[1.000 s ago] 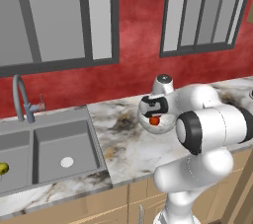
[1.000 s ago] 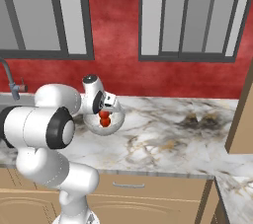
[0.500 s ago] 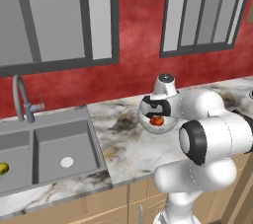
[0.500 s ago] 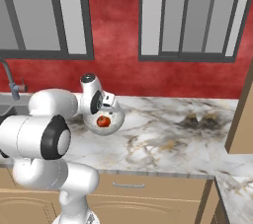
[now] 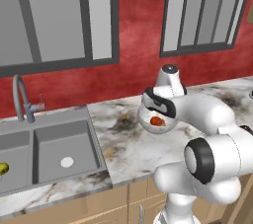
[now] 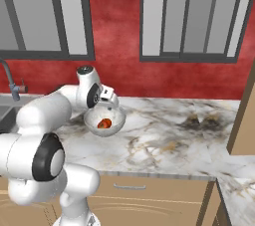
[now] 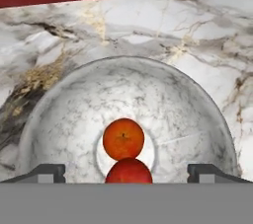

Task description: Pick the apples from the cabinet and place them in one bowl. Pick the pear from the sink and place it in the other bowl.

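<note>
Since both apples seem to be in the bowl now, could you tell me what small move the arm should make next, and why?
Probably lift the gripper straight up, clear of the bowl. Its jaws stand wide open, and both apples lie in the bowl's bottom, so nothing is held. The pear waits in the sink, so the arm should go there next.

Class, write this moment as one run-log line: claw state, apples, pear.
claw: open above bowl | apples: both in bowl | pear: in sink, not yet picked
</note>
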Robot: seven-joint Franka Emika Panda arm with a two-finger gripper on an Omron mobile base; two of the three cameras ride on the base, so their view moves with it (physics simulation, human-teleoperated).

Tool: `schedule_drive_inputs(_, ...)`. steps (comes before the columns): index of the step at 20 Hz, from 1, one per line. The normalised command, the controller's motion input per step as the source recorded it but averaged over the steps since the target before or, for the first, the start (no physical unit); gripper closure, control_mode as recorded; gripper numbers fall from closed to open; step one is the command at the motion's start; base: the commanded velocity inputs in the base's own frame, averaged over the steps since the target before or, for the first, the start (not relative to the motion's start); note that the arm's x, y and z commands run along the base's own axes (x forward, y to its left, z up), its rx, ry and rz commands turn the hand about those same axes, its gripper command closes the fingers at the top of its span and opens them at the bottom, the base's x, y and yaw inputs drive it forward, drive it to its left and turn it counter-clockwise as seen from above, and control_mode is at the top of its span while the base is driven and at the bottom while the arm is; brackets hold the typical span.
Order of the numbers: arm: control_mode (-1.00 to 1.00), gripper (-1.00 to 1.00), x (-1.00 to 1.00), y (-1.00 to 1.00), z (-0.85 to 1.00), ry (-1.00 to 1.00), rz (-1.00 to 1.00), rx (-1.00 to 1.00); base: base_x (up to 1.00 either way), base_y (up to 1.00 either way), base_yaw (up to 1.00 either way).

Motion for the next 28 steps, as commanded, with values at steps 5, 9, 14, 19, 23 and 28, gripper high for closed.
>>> schedule_drive_inputs(5,-1.00,-1.00,-0.86,0.00,0.13,0.05,0.00,0.14,0.00,0.00,0.00)
schedule_drive_inputs(9,-1.00,-1.00,-0.96,0.02,0.12,0.01,0.00,0.09,0.00,0.00,0.00)
schedule_drive_inputs(14,-1.00,-1.00,-0.69,0.00,0.21,0.03,0.00,0.00,0.00,0.00,0.00)
schedule_drive_inputs(19,-1.00,-1.00,-0.52,0.00,0.22,0.19,0.00,0.00,0.00,0.00,0.00)
schedule_drive_inputs(23,-1.00,-1.00,-0.62,0.00,0.04,0.08,0.00,0.00,0.00,0.00,0.00)
schedule_drive_inputs(28,-1.00,-1.00,-0.44,0.03,0.00,0.03,0.01,0.00,0.00,0.00,0.00)
